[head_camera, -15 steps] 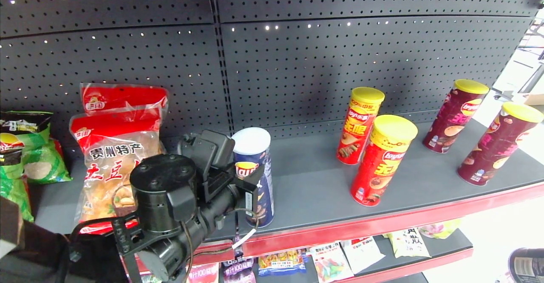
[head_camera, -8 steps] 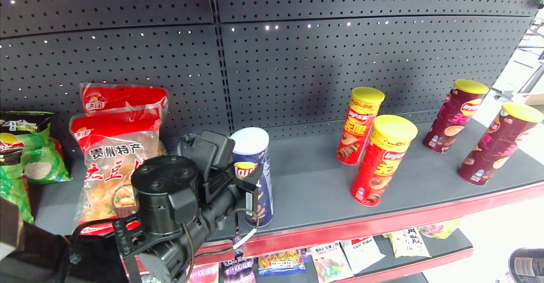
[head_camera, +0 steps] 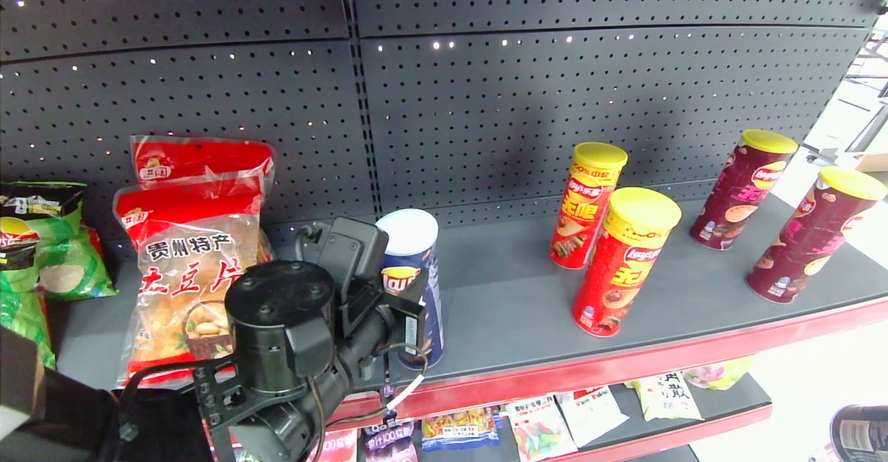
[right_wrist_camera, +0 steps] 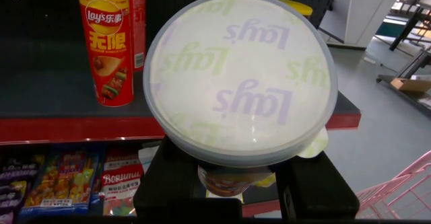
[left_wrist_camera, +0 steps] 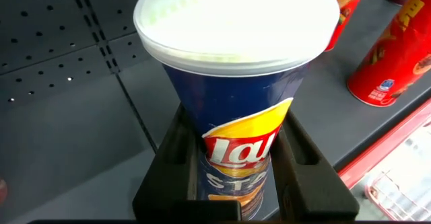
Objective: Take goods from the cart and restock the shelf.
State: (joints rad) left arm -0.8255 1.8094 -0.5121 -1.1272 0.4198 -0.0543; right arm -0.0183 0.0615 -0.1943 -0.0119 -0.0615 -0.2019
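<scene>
L tool (left_wrist_camera: 236, 140) clamped on blue cyl. can (left_wrist_camera: 229, 93), R tool (right_wrist_camera: 236, 177) gripping white-lidded can (right_wrist_camera: 242, 83)

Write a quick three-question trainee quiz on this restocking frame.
1. How many yellow-lidded cans stand on the shelf? A two, B four, C six.
2. True or false: the blue can lies on its side.
3. Fill in: the right gripper holds a snack can with a ___ lid.
Key: 1 B. 2 false, it stands upright. 3 white.
</scene>
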